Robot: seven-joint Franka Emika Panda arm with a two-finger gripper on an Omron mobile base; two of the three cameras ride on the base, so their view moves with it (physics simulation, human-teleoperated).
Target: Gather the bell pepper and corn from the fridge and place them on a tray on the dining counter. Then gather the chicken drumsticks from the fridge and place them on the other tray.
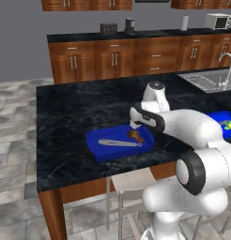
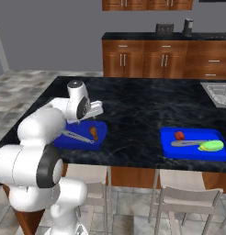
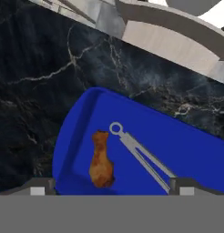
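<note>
1. Gripper (image 3: 109,186) above the near tray (image 1: 101,151), jaws spread wide, holding nothing.
2. One drumstick (image 3: 101,160) lies in that tray beside the silver utensil (image 3: 140,154), apart from the fingertips.
3. Far tray (image 2: 170,149) on the counter (image 2: 133,110) holds pepper (image 2: 179,135) and corn (image 2: 211,145).

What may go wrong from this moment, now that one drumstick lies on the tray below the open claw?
1. The claw hangs open just above the drumstick; if it drops or swings sideways while leaving, a finger may knock the meat against the silver utensil or off the tray.
2. This tray sits near the counter edge by the stools, so a bump might push it toward the floor.
3. One drumstick is on the tray; the second might get forgotten.
</note>
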